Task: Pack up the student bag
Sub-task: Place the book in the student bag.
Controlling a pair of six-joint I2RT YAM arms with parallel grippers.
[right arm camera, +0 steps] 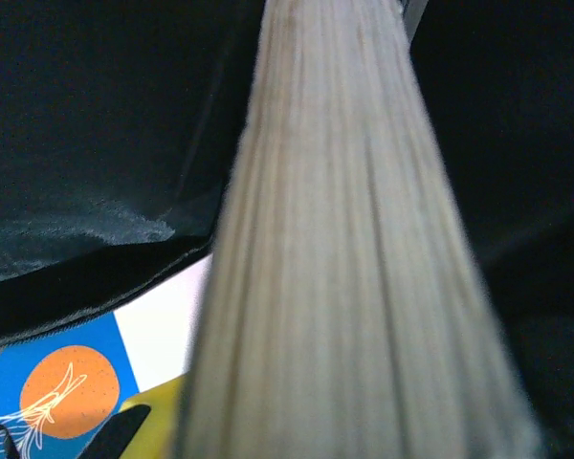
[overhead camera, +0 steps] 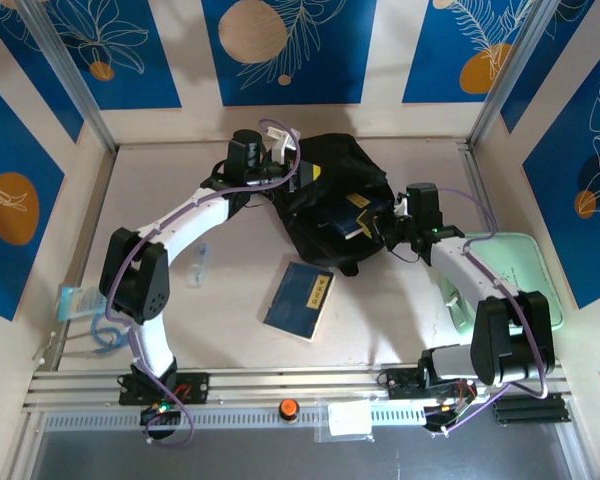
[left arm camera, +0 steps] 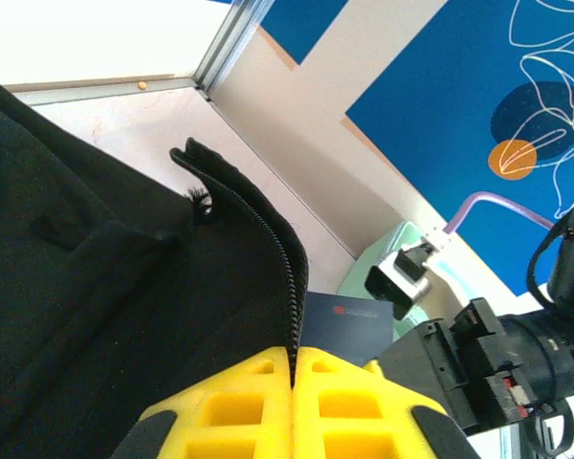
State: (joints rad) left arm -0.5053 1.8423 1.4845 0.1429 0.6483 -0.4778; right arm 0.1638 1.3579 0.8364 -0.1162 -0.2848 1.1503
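Student bag (overhead camera: pixel 330 185) mid-worktop (overhead camera: pixel 180 180), L fingers (overhead camera: pixel 302 172) at its left rim. R fingers (overhead camera: pixel 388 228) hold a book (overhead camera: pixel 345 215) at its mouth; 2nd book (overhead camera: pixel 299 299) lies in front.

A robotics lab's test cell: a pale table (overhead camera: pixel 230 170) is boxed in by wall panels (overhead camera: pixel 290 50) printed with blue fields, orange discs and white leaf outlines, joined at the corners by aluminium posts (overhead camera: pixel 75 80). Along the near edge runs a slotted aluminium rail (overhead camera: pixel 280 382), where the left arm (overhead camera: pixel 175 235) and right arm (overhead camera: pixel 470 275) are bolted down, trailing purple cables (left arm camera: pixel 478 199), beside an orange button (overhead camera: pixel 289 408).
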